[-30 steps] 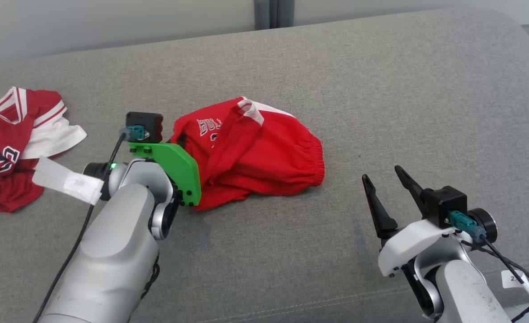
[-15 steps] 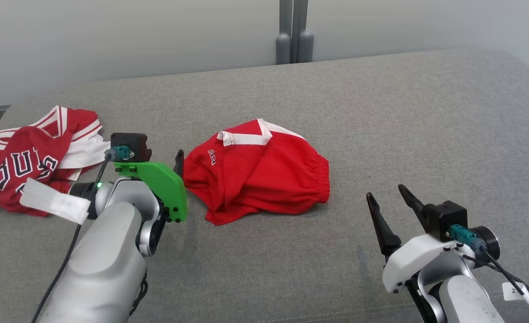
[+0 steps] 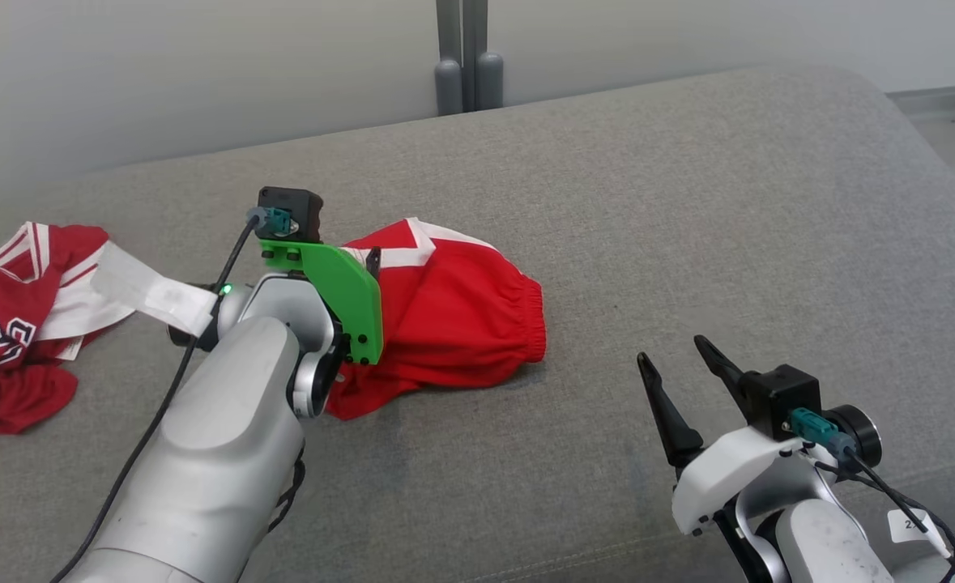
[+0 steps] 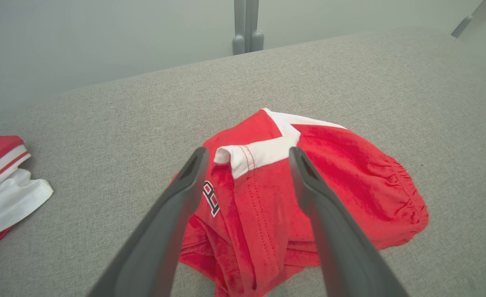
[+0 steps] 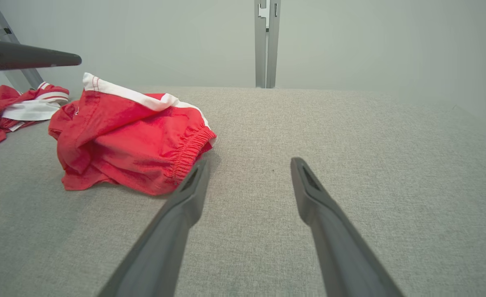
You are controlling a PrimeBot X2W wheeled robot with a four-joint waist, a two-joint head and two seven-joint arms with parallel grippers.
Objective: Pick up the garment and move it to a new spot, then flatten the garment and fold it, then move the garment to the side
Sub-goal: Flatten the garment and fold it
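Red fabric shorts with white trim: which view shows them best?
Right wrist view: the red fabric shorts lie almost unblocked. In the left wrist view the fingers cross them; in the head view the left arm hides part.

Garment (image 3: 453, 316): red shorts of thin cloth, crumpled in a loose heap, neither flattened nor folded. Lies near the middle of the grey fabric surface (image 3: 688, 202). White band (image 4: 263, 152) with red stitching crosses the raised top fold. Gathered elastic edge (image 3: 530, 320) faces right in the head view. Small dark-and-white lettering (image 4: 210, 200) on the left fold, partly lost in creases. Lower layers bunched underneath.
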